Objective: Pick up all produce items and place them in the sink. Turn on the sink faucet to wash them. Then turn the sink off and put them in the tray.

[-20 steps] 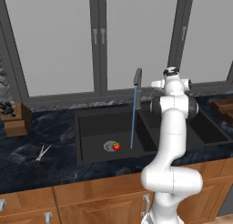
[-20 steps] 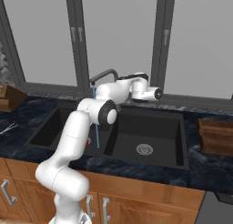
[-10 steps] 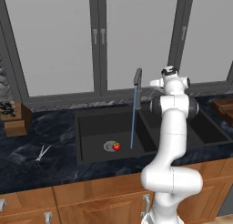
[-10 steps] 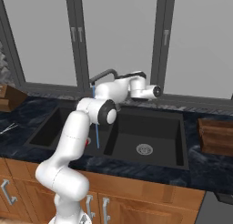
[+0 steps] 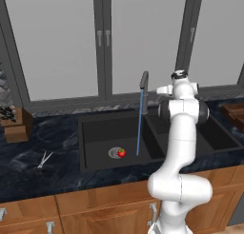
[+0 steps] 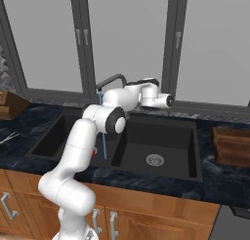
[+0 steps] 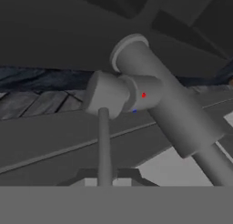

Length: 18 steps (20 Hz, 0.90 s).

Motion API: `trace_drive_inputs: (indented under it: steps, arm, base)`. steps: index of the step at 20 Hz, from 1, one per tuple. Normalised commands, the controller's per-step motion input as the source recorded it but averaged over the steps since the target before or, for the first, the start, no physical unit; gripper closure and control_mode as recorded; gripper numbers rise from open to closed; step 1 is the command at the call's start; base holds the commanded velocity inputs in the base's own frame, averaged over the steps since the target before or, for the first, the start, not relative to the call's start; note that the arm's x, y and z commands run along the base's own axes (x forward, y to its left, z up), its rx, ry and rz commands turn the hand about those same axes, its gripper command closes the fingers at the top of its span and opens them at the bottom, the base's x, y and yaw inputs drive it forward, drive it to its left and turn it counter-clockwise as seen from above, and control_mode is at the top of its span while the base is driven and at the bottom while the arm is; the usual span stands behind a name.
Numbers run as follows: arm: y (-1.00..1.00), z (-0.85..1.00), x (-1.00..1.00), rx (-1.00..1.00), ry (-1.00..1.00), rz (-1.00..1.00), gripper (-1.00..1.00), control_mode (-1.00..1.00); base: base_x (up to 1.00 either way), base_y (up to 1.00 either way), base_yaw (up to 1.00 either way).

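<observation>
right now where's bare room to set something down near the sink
Free: the dark marbled counter between the light-brown wooden knife block and the matte black sink; the right basin around its silver drain. Crowded: the left basin, with the small red fruit and water stream; silver scissors on the front counter.

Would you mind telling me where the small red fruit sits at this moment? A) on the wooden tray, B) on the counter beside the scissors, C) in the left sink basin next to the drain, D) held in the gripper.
C: the left base view shows the red fruit on the floor of the sink, in its left basin, right beside the round drain, with a stream of water falling from the faucet nearby.
</observation>
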Motion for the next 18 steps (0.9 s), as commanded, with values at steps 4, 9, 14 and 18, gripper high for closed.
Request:
trace_drive_inputs:
  steps: [4,9,14,18]
  arm:
    - [0.79,0.0,-0.14,-0.09,-0.25,0.34,1.0,-1.0]
    - [0.78,0.01,-0.2,-0.1,-0.26,0.34,1.0,-1.0]
    - [0.83,0.0,-0.23,-0.11,-0.24,0.33,1.0,-1.0]
    - [0.46,0.0,-0.28,-0.06,-0.19,0.31,1.0,-1.0]
  base:
    - [0.0,0.0,0.0]
    - [0.0,0.0,0.0]
    - [0.0,0.0,0.0]
    - [0.0,0.0,0.0]
